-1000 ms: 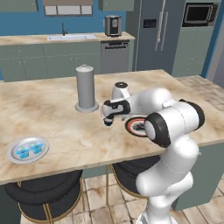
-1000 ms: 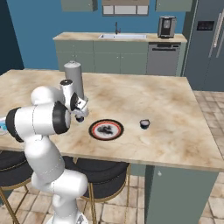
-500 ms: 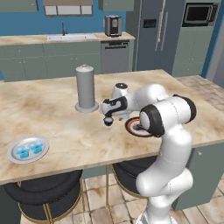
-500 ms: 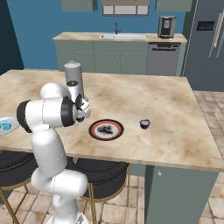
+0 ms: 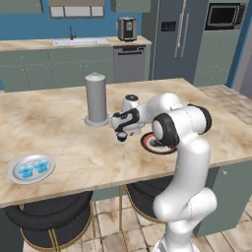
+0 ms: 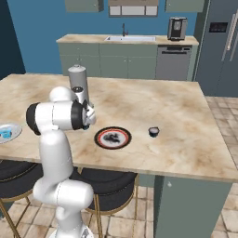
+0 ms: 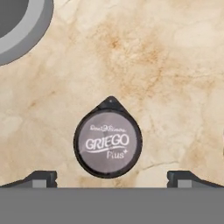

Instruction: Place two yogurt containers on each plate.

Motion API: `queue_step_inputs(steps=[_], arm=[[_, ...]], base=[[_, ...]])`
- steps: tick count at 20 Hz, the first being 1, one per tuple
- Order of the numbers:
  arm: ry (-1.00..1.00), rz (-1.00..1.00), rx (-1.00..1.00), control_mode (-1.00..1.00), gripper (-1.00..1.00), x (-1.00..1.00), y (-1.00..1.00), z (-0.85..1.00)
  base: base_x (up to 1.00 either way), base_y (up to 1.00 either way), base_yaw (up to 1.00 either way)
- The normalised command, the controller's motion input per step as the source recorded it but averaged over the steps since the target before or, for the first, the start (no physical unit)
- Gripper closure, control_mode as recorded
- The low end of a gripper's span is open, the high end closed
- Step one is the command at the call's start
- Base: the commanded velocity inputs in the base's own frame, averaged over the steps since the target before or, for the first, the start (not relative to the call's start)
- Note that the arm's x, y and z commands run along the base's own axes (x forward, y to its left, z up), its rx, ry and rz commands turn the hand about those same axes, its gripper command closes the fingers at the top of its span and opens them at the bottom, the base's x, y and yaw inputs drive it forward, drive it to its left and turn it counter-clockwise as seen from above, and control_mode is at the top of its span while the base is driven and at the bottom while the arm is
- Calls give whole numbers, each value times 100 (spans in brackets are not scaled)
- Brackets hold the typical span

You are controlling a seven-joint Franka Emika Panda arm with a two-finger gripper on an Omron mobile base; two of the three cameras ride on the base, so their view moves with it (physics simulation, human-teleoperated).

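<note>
A dark grey-black yogurt container [image 7: 107, 142] with a "GRIEGO" lid stands on the marble counter. My gripper [image 7: 112, 177] hangs over it, open, its fingertips [image 7: 42, 178] wide on either side and not touching it. From the left base the gripper [image 5: 121, 132] is just above this cup [image 5: 121, 138], right of the canister. A second dark cup [image 6: 154, 132] sits on the counter right of the black red-rimmed plate [image 6: 112, 137]. The silver-grey plate [image 5: 14, 173] at the left holds two light blue cups [image 5: 33, 167].
A tall grey canister with a knob [image 5: 96, 99] stands close behind the gripper; its base [image 7: 17, 26] shows in the hand view's corner. My arm covers part of the black plate [image 5: 149, 143]. Stools stand below the counter's front edge.
The arm's elbow and forearm have swung round, while the gripper has stayed almost in place near the canister, over the dark cup.
</note>
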Motion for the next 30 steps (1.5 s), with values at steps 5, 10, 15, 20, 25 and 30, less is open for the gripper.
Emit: queue_step_inputs(steps=[5, 10, 15, 20, 25, 30], arm=[[0, 0, 0, -100, -100, 4, 0, -29], [0, 0, 0, -100, -100, 0, 0, -24], [0, 0, 0, -100, -100, 4, 0, -14], [1, 0, 0, -100, 100, 4, 0, -1], [0, 0, 0, -100, 100, -3, -5, 0], [0, -6, 2, -100, 100, -49, -46, 48]], base=[[0, 0, 0], [0, 0, 0], [0, 0, 0], [0, 0, 0], [0, 0, 0], [0, 0, 0]])
